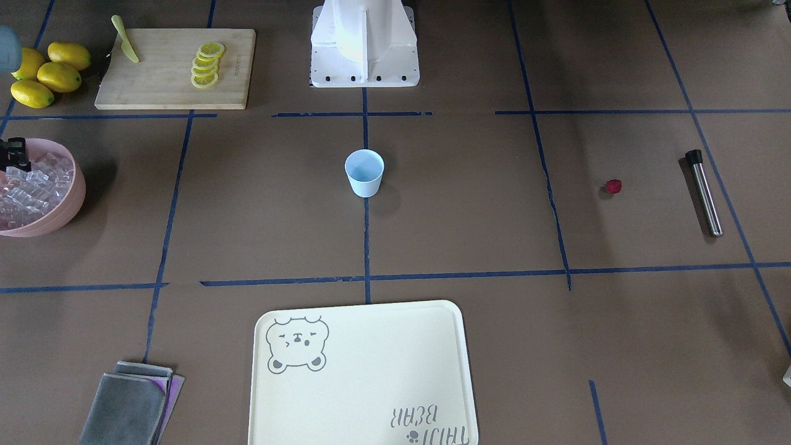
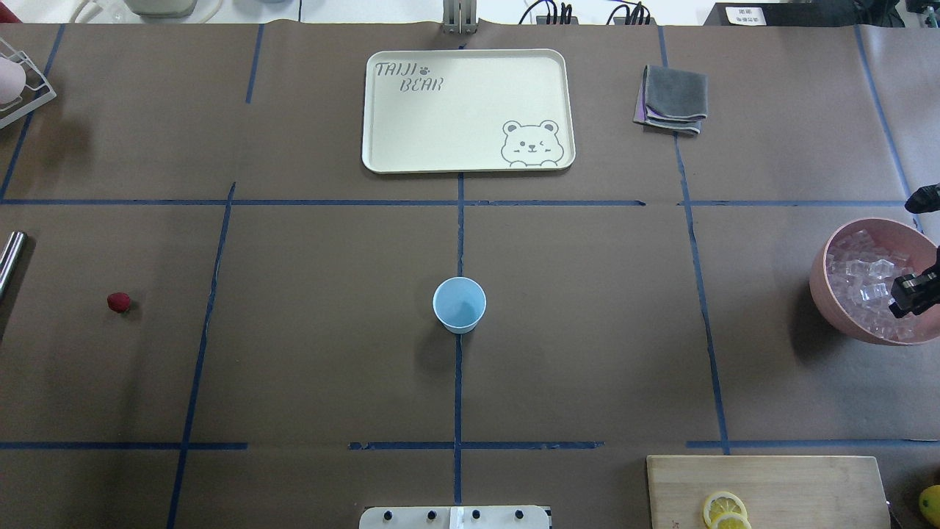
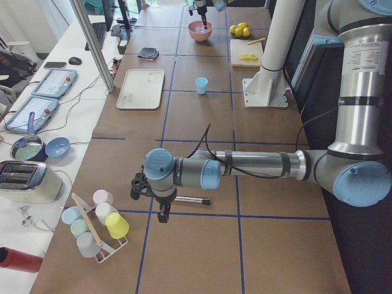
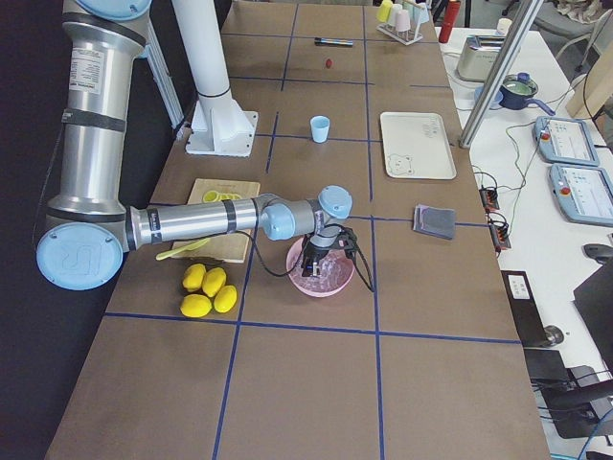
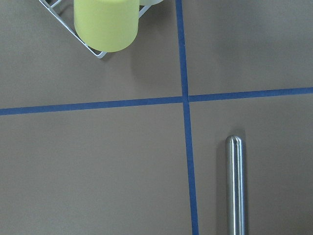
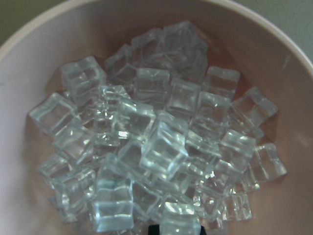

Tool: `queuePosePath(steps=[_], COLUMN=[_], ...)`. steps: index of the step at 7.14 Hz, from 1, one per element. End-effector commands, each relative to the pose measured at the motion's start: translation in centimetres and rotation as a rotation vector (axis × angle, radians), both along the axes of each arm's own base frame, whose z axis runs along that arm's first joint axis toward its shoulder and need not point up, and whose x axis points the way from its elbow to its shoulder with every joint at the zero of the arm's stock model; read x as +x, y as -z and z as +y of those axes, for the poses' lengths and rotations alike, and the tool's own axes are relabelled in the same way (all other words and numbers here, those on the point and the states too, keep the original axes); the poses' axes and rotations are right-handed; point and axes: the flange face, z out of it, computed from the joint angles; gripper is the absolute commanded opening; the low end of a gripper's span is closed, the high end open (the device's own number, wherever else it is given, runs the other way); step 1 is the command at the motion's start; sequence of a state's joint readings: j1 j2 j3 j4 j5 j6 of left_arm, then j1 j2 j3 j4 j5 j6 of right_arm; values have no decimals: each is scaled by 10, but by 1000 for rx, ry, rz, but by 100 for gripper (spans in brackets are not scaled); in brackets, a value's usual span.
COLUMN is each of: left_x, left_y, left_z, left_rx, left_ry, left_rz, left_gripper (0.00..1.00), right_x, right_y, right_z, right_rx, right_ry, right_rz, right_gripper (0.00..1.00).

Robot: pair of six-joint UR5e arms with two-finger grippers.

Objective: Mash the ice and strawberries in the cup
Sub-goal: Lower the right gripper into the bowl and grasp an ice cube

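Observation:
The pale blue cup (image 2: 459, 305) (image 1: 364, 173) stands upright in the middle of the table with nothing in it. The ice (image 6: 156, 142) (image 2: 863, 275) fills a pink bowl (image 2: 826, 305) at the table's right end. My right gripper (image 2: 909, 294) (image 1: 13, 154) hangs low over that ice, pointing down; it is partly open; I cannot tell whether it is closing. A small dark red strawberry (image 2: 118, 302) (image 1: 613, 186) lies alone on the left side. My left gripper (image 3: 163, 217) hovers past it, over a steel muddler (image 5: 235, 186); its state cannot be told.
A cream bear tray (image 2: 382, 147) lies beyond the cup, with folded grey cloths (image 2: 672, 99) beside it. A cutting board (image 1: 154, 93) carries lemon slices and a yellow knife, whole lemons (image 1: 46, 74) next to it. A rack of coloured cups (image 3: 98, 223) stands at the left end.

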State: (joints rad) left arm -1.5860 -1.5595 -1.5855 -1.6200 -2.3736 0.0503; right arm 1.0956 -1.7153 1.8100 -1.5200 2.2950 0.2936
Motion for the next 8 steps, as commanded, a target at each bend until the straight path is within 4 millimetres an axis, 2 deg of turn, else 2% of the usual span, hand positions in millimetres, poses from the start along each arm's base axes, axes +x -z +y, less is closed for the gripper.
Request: queuePosePath(steps=[1,2,4,5,6,7,8], left_x=[0,0,0,0,0,0,0], left_y=[0,1,1,0,1,1,1], left_z=[0,0,1,1,1,1,1], left_rx=[-1,0,-1,-1,2,2,0], left_ry=[1,1,1,1,1,1,1], left_rz=[1,1,3,1,1,1,1], left_gripper=[100,100,100,100,100,100,100], right_x=[6,22,68,79,74,62,37], right_y=[9,15,39,60,88,125,177], right_z=[-2,1,32,28,9,-22,-54], right_rx=[17,25,49,87,131,151,131], right_ry=[-12,-41,-114,-146,-158,-168,-174], right_rz=[-7,-10,-19,-36,-68,-84,-89], right_gripper=[0,0,0,0,0,0,0])
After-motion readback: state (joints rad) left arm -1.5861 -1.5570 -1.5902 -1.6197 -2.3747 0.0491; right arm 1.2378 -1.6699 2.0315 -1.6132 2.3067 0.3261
